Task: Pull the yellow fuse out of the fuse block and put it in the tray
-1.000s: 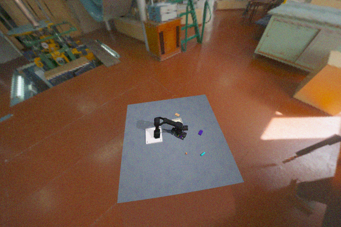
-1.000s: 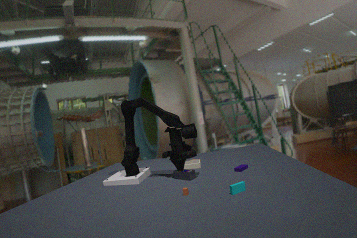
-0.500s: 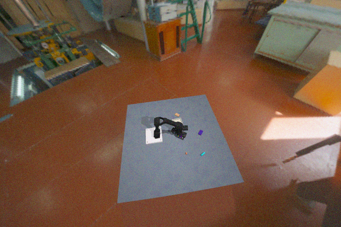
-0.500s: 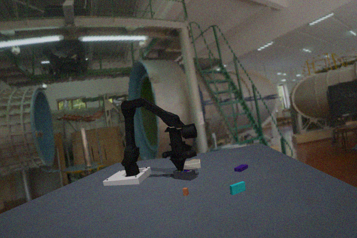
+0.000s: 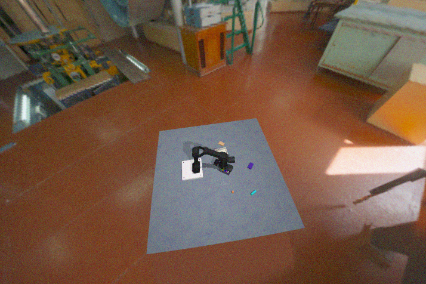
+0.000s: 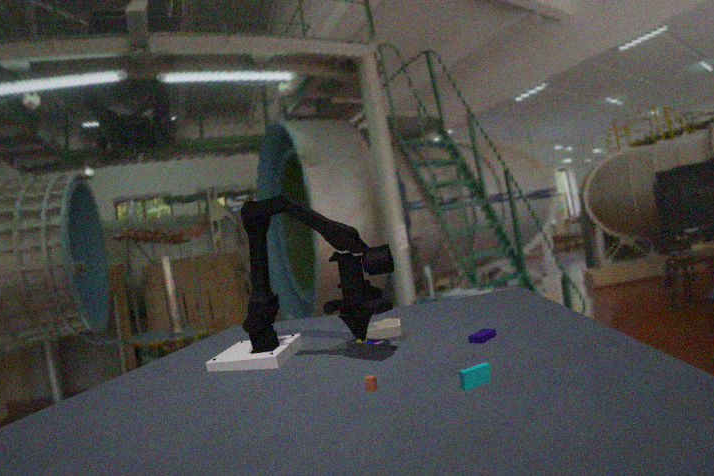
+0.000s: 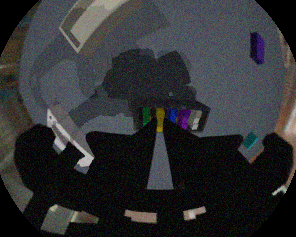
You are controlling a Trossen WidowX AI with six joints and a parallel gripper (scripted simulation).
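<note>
The yellow fuse (image 7: 160, 117) (image 6: 360, 340) is between the fingertips of my gripper (image 7: 159, 121) (image 6: 360, 337), which is shut on it. In the wrist view the fuse reaches nearer the camera than the others. The dark fuse block (image 7: 205, 117) (image 6: 378, 352) (image 5: 230, 172) is right below the fingertips. Whether the fuse's lower end is clear of its slot I cannot tell. A green fuse (image 7: 146, 115) is on one side; a blue fuse (image 7: 173, 115), a purple fuse (image 7: 184, 118) and a whitish fuse (image 7: 195, 120) are on the other. The cream tray (image 7: 92, 20) (image 6: 389, 328) (image 5: 221, 150) lies behind the block.
A purple block (image 5: 250, 166) (image 6: 481, 335) (image 7: 257, 48) lies right of the fuse block. A cyan block (image 5: 253, 192) (image 6: 475, 376) (image 7: 250, 140) and a small orange block (image 5: 232, 191) (image 6: 371, 383) lie nearer the front. A tan block (image 5: 221, 143) lies beyond the tray.
</note>
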